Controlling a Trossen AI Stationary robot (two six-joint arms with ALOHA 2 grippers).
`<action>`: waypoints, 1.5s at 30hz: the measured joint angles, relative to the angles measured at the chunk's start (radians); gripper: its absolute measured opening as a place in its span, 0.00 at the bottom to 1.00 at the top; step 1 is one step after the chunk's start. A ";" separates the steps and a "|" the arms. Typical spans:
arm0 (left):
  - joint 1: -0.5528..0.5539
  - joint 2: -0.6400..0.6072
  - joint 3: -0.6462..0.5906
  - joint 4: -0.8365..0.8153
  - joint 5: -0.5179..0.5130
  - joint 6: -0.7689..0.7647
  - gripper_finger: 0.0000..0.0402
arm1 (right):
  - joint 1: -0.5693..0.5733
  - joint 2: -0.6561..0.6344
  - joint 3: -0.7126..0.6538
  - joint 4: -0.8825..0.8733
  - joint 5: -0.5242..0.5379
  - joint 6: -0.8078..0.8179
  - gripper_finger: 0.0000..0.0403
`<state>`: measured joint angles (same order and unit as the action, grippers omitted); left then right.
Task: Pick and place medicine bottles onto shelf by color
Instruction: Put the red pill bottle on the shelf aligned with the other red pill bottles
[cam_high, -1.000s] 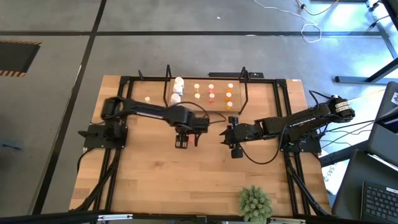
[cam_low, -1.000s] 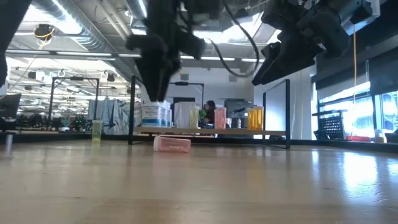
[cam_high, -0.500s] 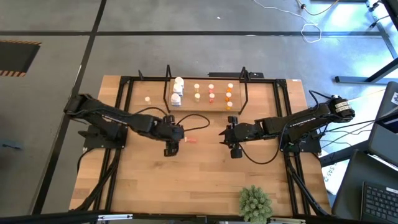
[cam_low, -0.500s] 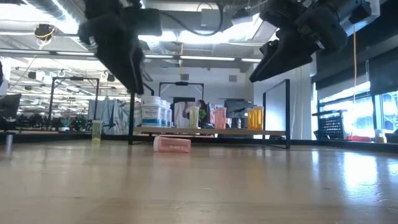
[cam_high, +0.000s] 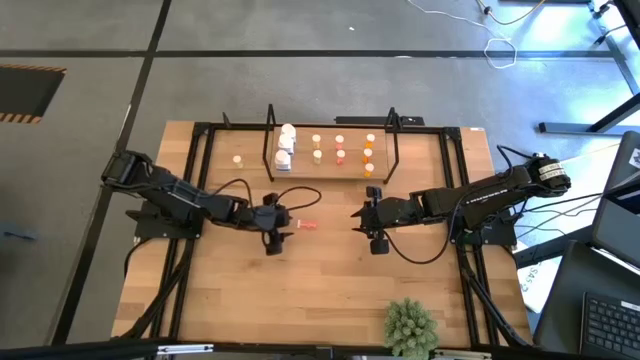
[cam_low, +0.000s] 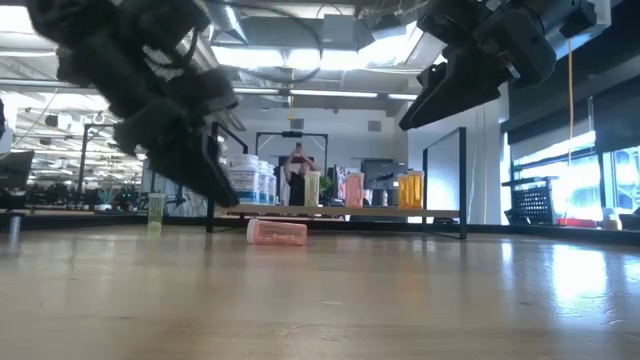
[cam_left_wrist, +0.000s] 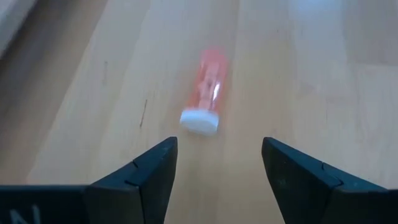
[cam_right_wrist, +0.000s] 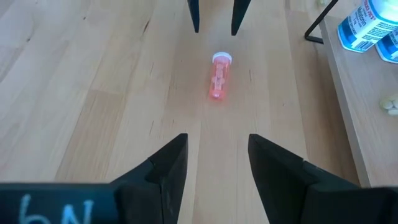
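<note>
A small pink bottle with a white cap (cam_high: 308, 224) lies on its side on the table in front of the shelf (cam_high: 330, 172); it also shows as the pink bottle (cam_low: 277, 232). My left gripper (cam_high: 287, 224) is open and low, just left of the bottle, with the cap end (cam_left_wrist: 199, 121) just ahead of its fingertips and lined up between them. My right gripper (cam_high: 360, 220) is open and hangs to the bottle's right, facing the bottle's base (cam_right_wrist: 216, 92). White, cream, pink and orange bottles (cam_high: 340, 148) stand on the shelf.
A single cream bottle (cam_high: 237, 159) stands on the table left of the shelf. White bottles with blue labels (cam_right_wrist: 360, 25) stand at the shelf's left end. A green plant (cam_high: 410, 325) is at the near edge. A black frame (cam_high: 200, 135) borders the tabletop. A person stands in the room beyond.
My left gripper has moved from above the pink bottle toward the table's left and down. It has tipped from pointing down to about halfway to level, facing the bottle's cap. The bottle has stayed where it lay.
</note>
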<state>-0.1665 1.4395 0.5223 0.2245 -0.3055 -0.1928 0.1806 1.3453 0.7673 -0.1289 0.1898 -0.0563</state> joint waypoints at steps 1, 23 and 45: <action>0.001 0.000 -0.018 0.022 -0.001 -0.007 0.57 | 0.000 0.000 0.000 0.000 0.000 0.000 0.42; 0.092 0.112 -0.181 0.521 0.150 0.124 0.57 | 0.000 0.000 0.000 0.000 0.000 -0.001 0.42; 0.140 0.295 -0.179 0.707 0.167 0.119 0.57 | 0.000 0.000 0.000 0.005 0.000 -0.002 0.42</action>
<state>-0.0267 1.7346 0.3431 0.9318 -0.1384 -0.0740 0.1810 1.3453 0.7677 -0.1234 0.1898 -0.0582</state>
